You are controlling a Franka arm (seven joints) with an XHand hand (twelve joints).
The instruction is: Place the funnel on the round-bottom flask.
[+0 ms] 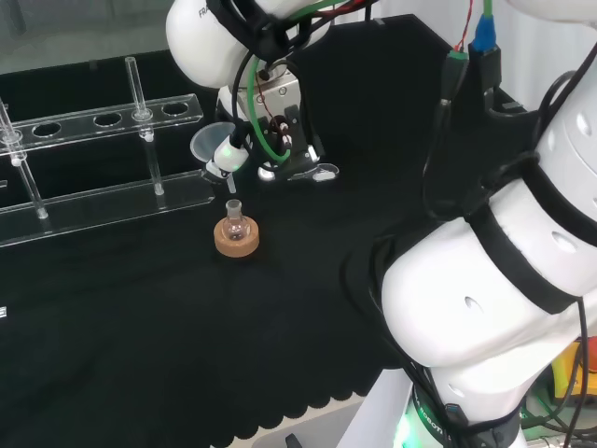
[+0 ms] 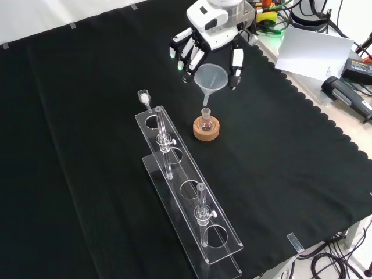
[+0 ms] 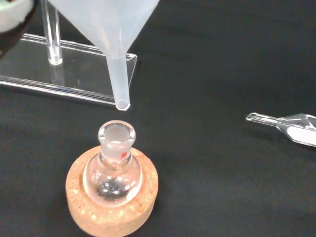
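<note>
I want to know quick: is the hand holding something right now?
Hand: closed on the funnel, holding it just above the round-bottom flask.

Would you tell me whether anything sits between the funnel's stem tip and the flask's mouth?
Nothing: in the wrist view the funnel tip hangs apart from the round-bottom flask mouth, with bare black cloth behind.

The funnel (image 2: 210, 79) in my fingers (image 2: 237, 63) is translucent white plastic, a wide cone above a narrow stem, held upright with the stem pointing down. Its tip hangs just above the mouth of the round-bottom flask (image 2: 206, 121), not touching and a little off to one side of the opening. The flask is small, clear glass with a short neck, standing upright in a cork ring (image 2: 207, 130) on the black tabletop (image 2: 279, 174)
</note>
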